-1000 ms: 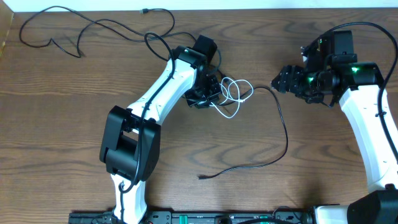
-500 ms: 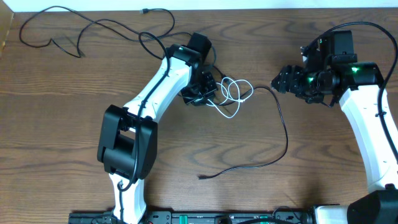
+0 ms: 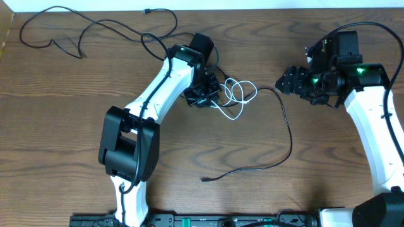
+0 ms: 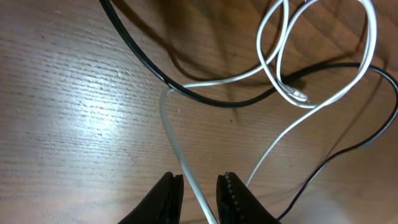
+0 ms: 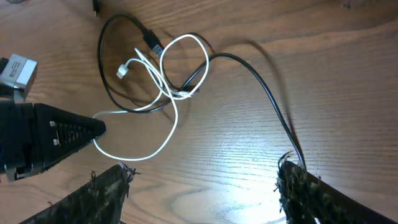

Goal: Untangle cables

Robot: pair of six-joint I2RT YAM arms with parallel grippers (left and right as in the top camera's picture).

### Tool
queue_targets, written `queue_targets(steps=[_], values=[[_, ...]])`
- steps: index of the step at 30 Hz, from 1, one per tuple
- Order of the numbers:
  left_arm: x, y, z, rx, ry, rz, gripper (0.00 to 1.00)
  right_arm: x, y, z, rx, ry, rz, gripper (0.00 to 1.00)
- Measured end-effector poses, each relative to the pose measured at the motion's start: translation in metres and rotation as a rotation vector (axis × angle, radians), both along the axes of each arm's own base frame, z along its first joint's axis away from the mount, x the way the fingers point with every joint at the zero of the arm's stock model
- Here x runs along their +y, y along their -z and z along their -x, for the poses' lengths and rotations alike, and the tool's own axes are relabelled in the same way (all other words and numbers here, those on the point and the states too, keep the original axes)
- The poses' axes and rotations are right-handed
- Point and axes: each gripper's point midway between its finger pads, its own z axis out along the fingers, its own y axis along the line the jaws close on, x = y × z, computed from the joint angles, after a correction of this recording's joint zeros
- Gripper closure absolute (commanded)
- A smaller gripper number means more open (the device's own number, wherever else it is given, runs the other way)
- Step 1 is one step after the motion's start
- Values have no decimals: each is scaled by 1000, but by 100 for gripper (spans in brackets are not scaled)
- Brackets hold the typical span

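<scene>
The white cable (image 3: pixel 242 94) lies in loops at mid-table, tangled with the black cables. One black cable (image 3: pixel 289 135) runs from the tangle past my right gripper (image 3: pixel 282 83) and curves down to its plug (image 3: pixel 203 180). The other black cable (image 3: pixel 107 25) trails to the far left corner. My left gripper (image 4: pixel 199 177) has its jaws narrowly apart, and the white cable (image 4: pixel 180 149) runs through the gap with wood showing on both sides. My right gripper (image 5: pixel 204 167) is wide open and empty; the black cable (image 5: pixel 261 87) reaches its right finger (image 5: pixel 298 183).
In the right wrist view the left gripper's fingers (image 5: pixel 62 134) point at the white cable's outer loop (image 5: pixel 140 149). A black plug (image 5: pixel 152 41) and a white plug (image 5: pixel 122 71) lie by the tangle. The table's far edge (image 3: pixel 252 7) runs along the top.
The left arm shifted a little left and up earlier in the second, then held still. The white loops and the right arm look unchanged.
</scene>
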Motion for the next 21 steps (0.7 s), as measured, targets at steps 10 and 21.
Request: queue_targets(steps=[10,21], values=[[-1,0,1,5,-3,3,92,0,0,0,0,0,0,25],[-12,-6,5,-2,79,71,93,0,0,1,3,-1,1,24]])
